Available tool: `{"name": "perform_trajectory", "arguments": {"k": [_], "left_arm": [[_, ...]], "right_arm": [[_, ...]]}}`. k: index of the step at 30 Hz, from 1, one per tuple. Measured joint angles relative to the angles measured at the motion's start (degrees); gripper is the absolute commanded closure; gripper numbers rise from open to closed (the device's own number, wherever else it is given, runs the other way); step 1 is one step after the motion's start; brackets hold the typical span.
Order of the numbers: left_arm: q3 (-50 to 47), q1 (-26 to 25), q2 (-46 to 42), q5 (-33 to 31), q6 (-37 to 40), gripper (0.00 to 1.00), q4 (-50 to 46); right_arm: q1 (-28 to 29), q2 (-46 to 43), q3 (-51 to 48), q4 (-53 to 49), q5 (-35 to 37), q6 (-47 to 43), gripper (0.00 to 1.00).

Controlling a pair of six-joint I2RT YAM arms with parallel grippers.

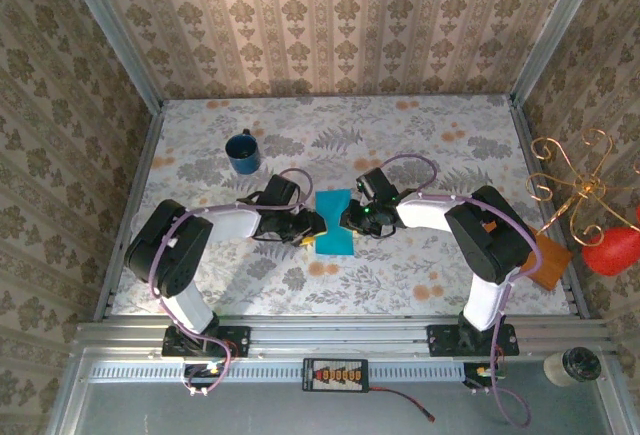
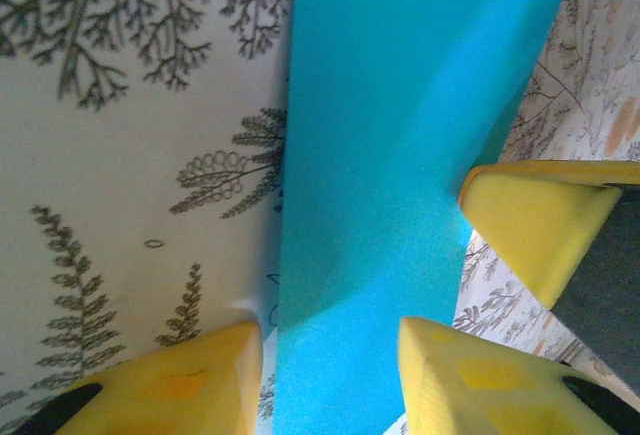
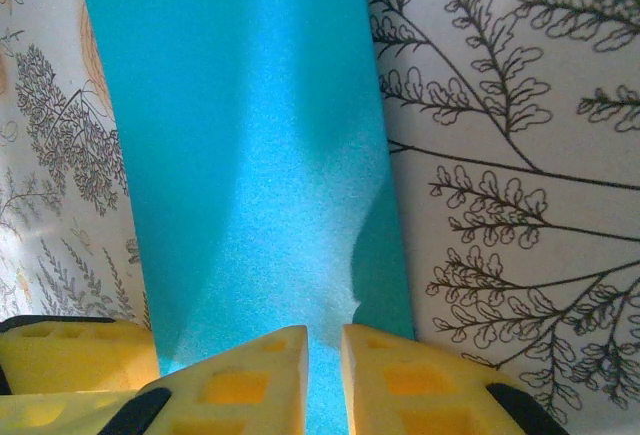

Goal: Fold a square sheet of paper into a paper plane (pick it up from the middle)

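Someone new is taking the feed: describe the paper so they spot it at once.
On the floral table, look to the middle, between the left gripper and right gripper. The turquoise paper lies there: thin, plain, bright, unlike the round dark blue mug behind to the left.

The square sheet of paper (image 1: 335, 223) is bright turquoise, plain and unmarked. It is now a flat, narrow band with straight long sides. It lies mid-desk (image 1: 430, 145).
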Motion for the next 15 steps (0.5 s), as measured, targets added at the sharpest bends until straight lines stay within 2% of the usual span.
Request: {"name": "perform_trajectory", "arguments": {"k": [7,15], "left_arm": [[0.22,0.17,0.74,1.88,-0.02,0.63,1.11],[0.39,2.71,1.33,3.98,-0.02,0.64,1.66]], "right_arm": [[-0.11,0.11,0.0,0.39,-0.22,0.0,0.81],[-0.15,0.11,0.0,0.39,-0.2,0.02,0.81]]}}
